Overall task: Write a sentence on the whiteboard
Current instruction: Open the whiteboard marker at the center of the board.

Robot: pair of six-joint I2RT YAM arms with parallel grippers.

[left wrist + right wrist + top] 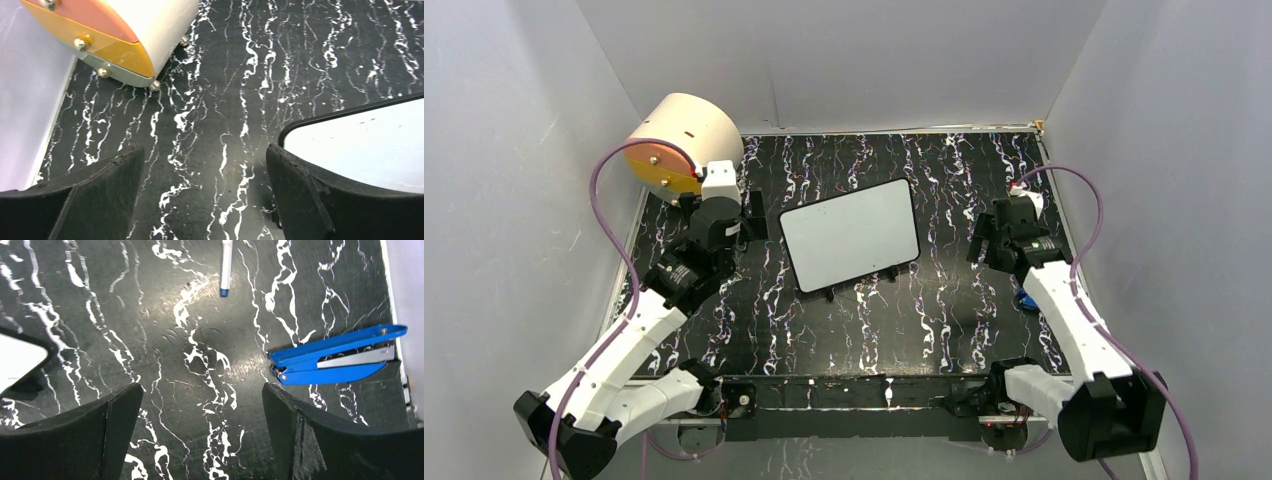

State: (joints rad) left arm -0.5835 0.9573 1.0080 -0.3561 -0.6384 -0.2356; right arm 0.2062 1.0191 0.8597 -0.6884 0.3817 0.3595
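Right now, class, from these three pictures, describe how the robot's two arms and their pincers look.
The left arm and right arm have smooth white shells between bulky black joints. A thin purple cable loops alongside each. The left pincer and right pincer each end in two broad matte black fingers, rough-edged like foam.

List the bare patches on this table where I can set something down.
Free: the wide strip between the whiteboard and the near edge of the table; the far band behind the whiteboard. Crowded: the far-left corner, with the drum and left tool; the right side, with the stapler, pen and right tool.
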